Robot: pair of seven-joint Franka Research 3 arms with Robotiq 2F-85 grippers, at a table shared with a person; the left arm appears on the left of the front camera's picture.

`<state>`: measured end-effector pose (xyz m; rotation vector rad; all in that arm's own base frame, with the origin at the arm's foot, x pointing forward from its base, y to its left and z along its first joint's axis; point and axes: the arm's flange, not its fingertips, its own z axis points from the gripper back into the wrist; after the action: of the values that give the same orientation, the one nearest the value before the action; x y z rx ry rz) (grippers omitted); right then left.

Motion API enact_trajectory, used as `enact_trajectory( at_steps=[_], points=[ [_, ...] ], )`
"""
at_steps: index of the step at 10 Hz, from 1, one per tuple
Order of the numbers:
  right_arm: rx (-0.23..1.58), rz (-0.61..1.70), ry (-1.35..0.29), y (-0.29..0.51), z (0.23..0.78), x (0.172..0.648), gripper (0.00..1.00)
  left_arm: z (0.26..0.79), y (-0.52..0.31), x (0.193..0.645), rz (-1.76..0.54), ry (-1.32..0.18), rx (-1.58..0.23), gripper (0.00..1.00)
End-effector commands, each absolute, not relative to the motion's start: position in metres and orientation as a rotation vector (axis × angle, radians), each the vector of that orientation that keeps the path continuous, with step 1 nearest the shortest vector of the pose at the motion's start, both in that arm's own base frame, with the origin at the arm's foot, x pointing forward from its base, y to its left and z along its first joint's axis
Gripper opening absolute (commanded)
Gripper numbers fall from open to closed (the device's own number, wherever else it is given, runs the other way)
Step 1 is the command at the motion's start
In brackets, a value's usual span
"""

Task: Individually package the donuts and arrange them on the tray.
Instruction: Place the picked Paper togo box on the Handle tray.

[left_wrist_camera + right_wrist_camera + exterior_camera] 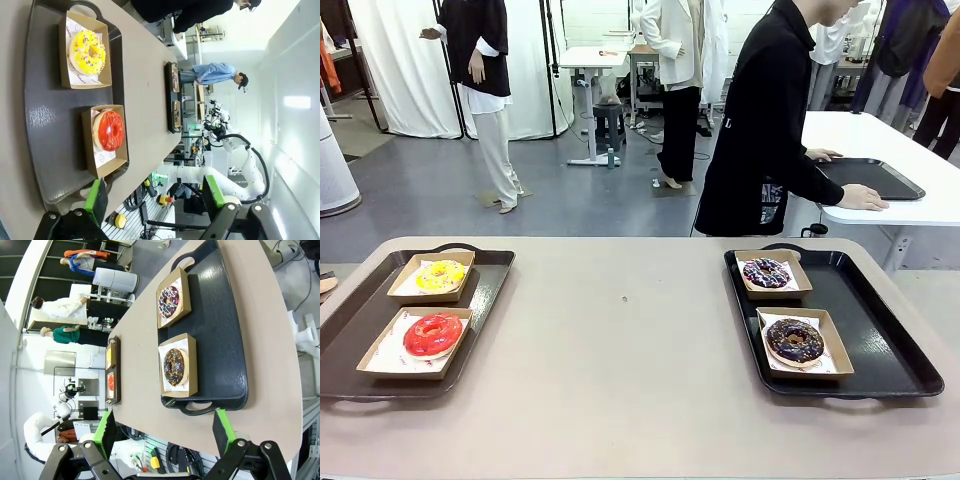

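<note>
- All 4 donuts already sit in open boxes on 2 dark trays on the worktop (620, 340): the yellow donut (441, 275) and red donut (433, 334) on the left tray (350, 330), the purple-brown donut (766, 272) and chocolate donut (794, 340) on the right tray (890, 340).
- The left claw (152, 202) is spread wide and empty, above the near end of the left tray; the right claw (164, 432) is likewise spread and empty, above the near end of the right tray.
- Risk: green pads pinching glaze would smear or dent a donut; gripping a thin box wall could buckle or tip it.
- Risk: a box may skid on the smooth tray if nudged sideways.
- Hard to tell: whether the boxes have lids; the left tray's near corner is cut off in the front view.
- The person (765, 130) is turned towards another table, hands there.
</note>
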<state>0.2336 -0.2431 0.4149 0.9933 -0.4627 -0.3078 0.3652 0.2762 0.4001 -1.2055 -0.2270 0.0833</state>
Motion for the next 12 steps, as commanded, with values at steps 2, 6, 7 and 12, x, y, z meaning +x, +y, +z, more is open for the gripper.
enact_trajectory(
  at_steps=[2, 6, 7, 12],
  points=[
    [1.005, -0.31, -0.462, -0.242, 0.4171, 0.2329, 1.0, 0.3963, 0.2791, 0.3729, 0.081, -0.211, -1.205, 0.99],
    [1.005, -0.31, -0.462, -0.242, 0.4171, 0.2329, 1.0, 0.3963, 0.2791, 0.3729, 0.081, -0.211, -1.205, 0.99],
    [1.005, -0.31, -0.462, -0.242, 0.4171, 0.2329, 1.0, 0.3963, 0.2791, 0.3729, 0.081, -0.211, -1.205, 0.99],
    [1.005, -0.31, -0.462, -0.242, 0.4171, 0.2329, 1.0, 0.3963, 0.2791, 0.3729, 0.081, -0.211, -1.205, 0.99]
  ],
)
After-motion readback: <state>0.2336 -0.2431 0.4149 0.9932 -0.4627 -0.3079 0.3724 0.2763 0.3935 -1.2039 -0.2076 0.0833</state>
